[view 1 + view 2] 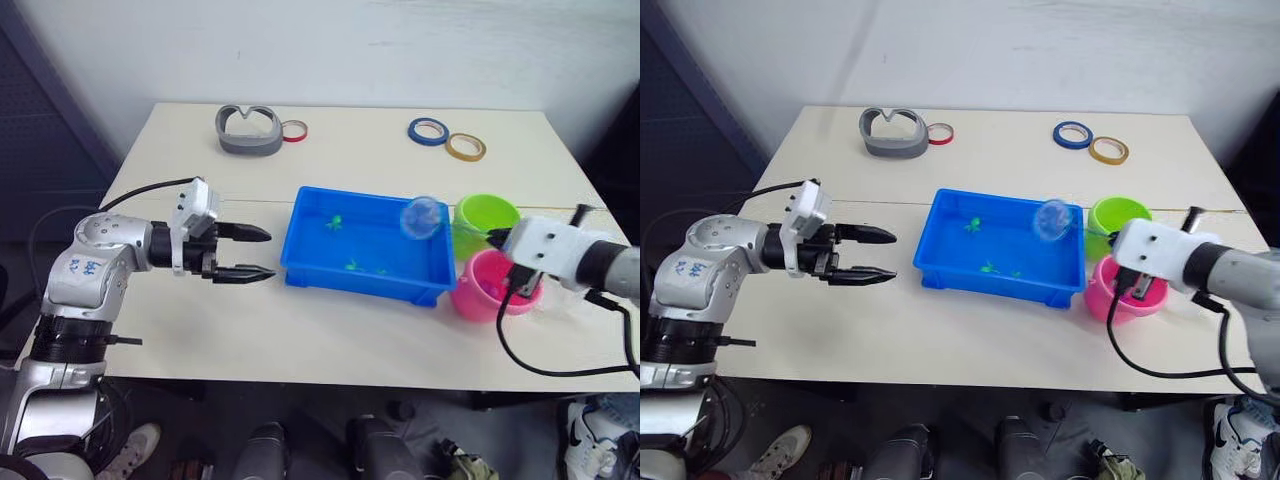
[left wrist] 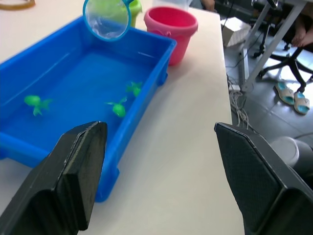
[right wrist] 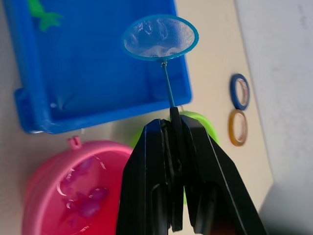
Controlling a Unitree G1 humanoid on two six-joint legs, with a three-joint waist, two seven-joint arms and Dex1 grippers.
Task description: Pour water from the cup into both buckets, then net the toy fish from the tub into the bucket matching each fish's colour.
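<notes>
Right pincer clamped on thin dark stick of small blue-rimmed mesh net, hoop held over the right end of the shallow bright blue plastic tub. Three tiny green toy fish in the tub. Lime green bucket and bright pink bucket, pink fish inside, near worktop's right edge. Left pincer wide open, empty, left of tub.

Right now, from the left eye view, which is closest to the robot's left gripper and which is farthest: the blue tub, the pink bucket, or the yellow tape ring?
From the left gripper:
1. Blue tub, just beyond the fingertips, mid-table.
2. Pink bucket, past the tub's far end, near the front edge.
3. Yellow tape ring, at the table's back, on the robot's right.
</notes>
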